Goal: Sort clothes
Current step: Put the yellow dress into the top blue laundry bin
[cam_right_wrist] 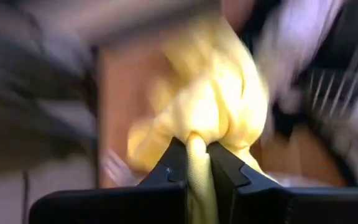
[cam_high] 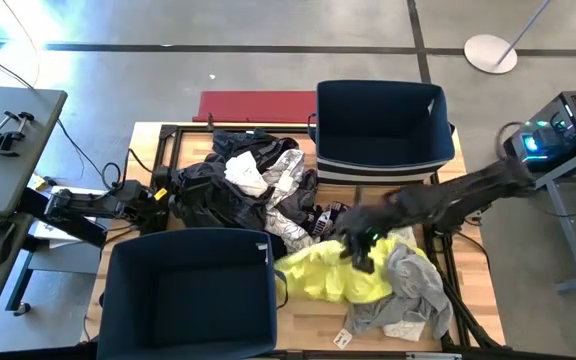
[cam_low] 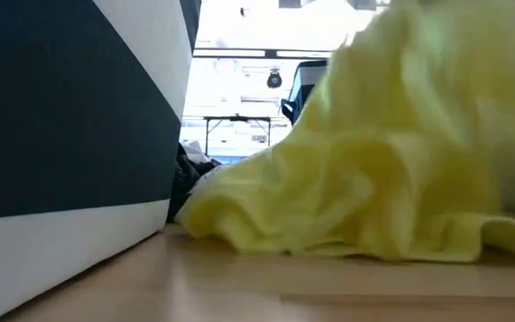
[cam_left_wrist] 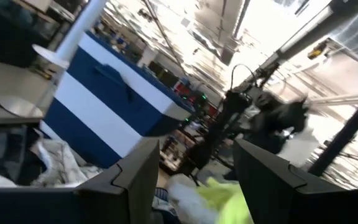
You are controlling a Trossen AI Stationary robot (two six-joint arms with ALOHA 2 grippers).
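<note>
A bright yellow garment (cam_high: 333,272) lies on the table's near right part, and it fills the low view (cam_low: 374,179). My right gripper (cam_high: 360,252) is over it, shut on a bunch of its cloth. A grey garment (cam_high: 413,290) lies to its right. A heap of black, white and patterned clothes (cam_high: 253,185) lies at the table's middle. My left gripper (cam_left_wrist: 191,180) is open and empty at the heap's left side (cam_high: 163,195). My right gripper pinches a gathered fold of the yellow garment (cam_right_wrist: 197,134) between its two fingers, several layers bunched together. The fingers come from above, slanting down. The cloth rises to the fingers while the garment's lower part (cam_low: 329,233) lies on the table.
One dark blue bin (cam_high: 383,125) stands at the far right, another (cam_high: 193,290) at the near left. A red board (cam_high: 258,105) lies past the far edge. A small tag (cam_high: 343,338) lies near the front edge.
</note>
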